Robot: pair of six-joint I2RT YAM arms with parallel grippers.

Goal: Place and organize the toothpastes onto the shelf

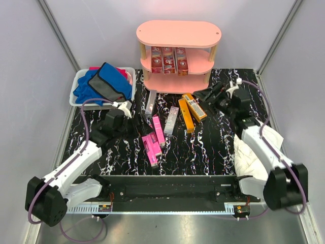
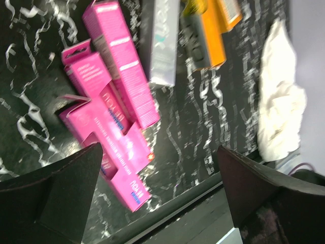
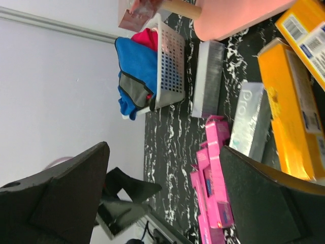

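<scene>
The salmon-pink shelf (image 1: 177, 51) stands at the back with three dark red toothpastes (image 1: 169, 59) upright on its middle tier. On the black marbled table lie pink toothpastes (image 1: 154, 140) (image 2: 117, 91) (image 3: 216, 178), two silver ones (image 1: 151, 101) (image 1: 171, 120) (image 3: 208, 79) and two orange ones (image 1: 187, 115) (image 1: 195, 107) (image 3: 289, 107). My left gripper (image 1: 135, 127) (image 2: 160, 193) hovers open just left of the pink boxes, holding nothing. My right gripper (image 1: 205, 95) (image 3: 162, 198) is open and empty beside the orange boxes, near the shelf's foot (image 3: 238, 18).
A white plastic bin (image 1: 76, 89) (image 3: 170, 61) holding blue and grey cloths (image 1: 104, 84) sits at the back left. A crumpled white cloth (image 1: 251, 152) (image 2: 282, 112) lies under the right arm. Grey walls close in both sides.
</scene>
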